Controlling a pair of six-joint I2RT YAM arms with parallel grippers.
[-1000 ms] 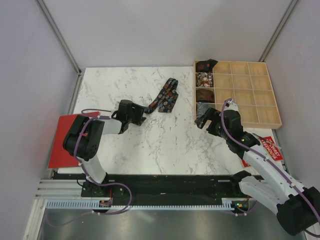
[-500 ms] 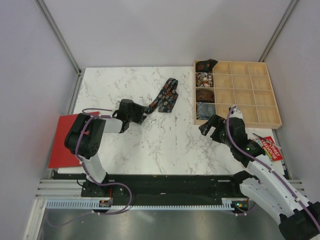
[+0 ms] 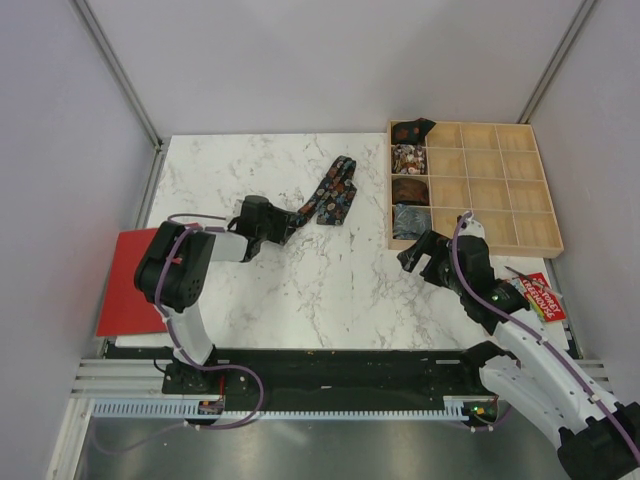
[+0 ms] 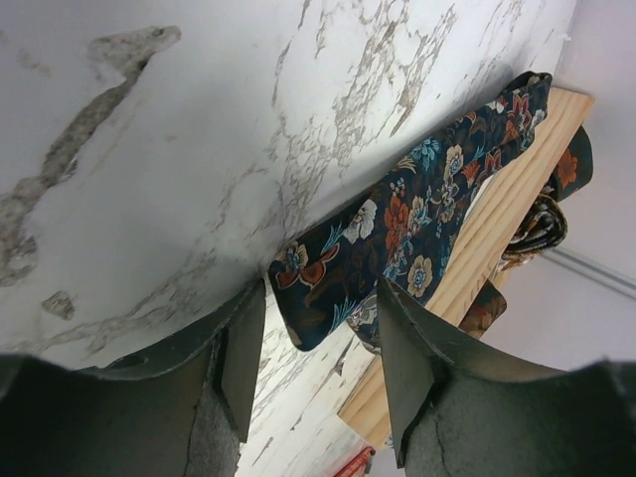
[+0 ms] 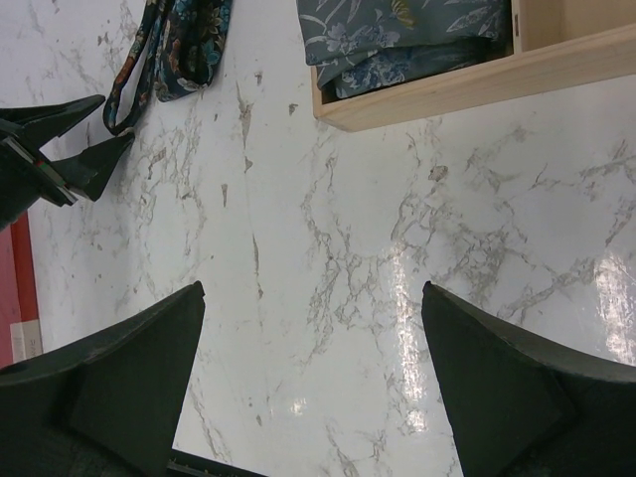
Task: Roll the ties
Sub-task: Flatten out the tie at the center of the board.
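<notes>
Black floral tie (image 3: 330, 193): lies folded flat on the marble table (image 3: 320, 290), runs on a slant from near the wooden tray (image 3: 500, 165) down toward the left, carries small red, blue and orange blooms. Left gripper (image 3: 288, 224): sits low at the tie's nearer end, reaching in from the left; in the wrist view stands with both fingers (image 4: 238, 358) parted and the tie's folded tip between them, one finger at each side of the cloth. Cannot tell whether either finger touches the fabric. Right gripper (image 3: 412, 252): hangs over bare marble just in front of the tray's near left corner, well apart from the loose tie, spread wide with nothing between its fingers (image 5: 119, 378). Wooden tray: stands at the table's far right, near the loose tie's far end but apart from it, keeps four bundled ties in its left column, one to a compartment: a dark tie (image 3: 410, 131) farthest, with a flap spilling over the divider, then a pale patterned tie (image 3: 408, 158), a brown tie (image 3: 408, 190), and a grey-blue tie (image 3: 410, 220) nearest. Red booklet (image 3: 120, 290): lies at the table's left edge, partly under the left arm. Red printed sheet (image 3: 538, 297): lies at the right edge, beside the right arm.
</notes>
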